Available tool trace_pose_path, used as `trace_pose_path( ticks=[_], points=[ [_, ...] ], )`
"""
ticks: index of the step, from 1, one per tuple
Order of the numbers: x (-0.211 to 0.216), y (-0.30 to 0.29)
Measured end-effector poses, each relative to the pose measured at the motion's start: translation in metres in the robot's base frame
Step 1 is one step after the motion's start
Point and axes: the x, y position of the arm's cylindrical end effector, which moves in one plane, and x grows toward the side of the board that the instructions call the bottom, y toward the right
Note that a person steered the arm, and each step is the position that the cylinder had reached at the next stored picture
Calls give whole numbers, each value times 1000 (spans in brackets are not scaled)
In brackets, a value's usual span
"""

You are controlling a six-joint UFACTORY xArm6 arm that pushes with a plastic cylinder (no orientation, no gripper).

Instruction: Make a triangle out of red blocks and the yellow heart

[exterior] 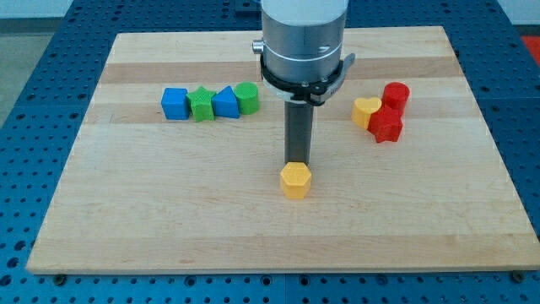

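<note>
A: Where are the task's blocks found?

B: The yellow heart (365, 111) is seen at the view's right, touching the red star-like block (386, 126) just below and to its right; the red cylinder (396, 95) sits above that block, touching it and just beside the heart. A tight cluster is formed.

A: How are they judged to handle?

B: They appear small, rigid and light, so easy sliding on the wooden board (169, 211) is expected. No grasp is possible; a flat side is to be pushed through the middle, since an off-centre push is likely to spin a block.

A: And the tool?

B: No jaws are carried. My tip (296, 162) is placed mid-board, just behind the yellow hexagon (295, 180); whether they touch cannot be told. It is well apart from the cluster. The blue and green blocks (210, 103) are lined up at the view's left.
</note>
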Motion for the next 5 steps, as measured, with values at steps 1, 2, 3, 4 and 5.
trace_pose_path(
  ticks=[1, 2, 3, 4, 5],
  points=[
    [3, 0],
    [1, 0],
    [-39, 6],
    [-63, 8],
    [-118, 25]
  ],
)
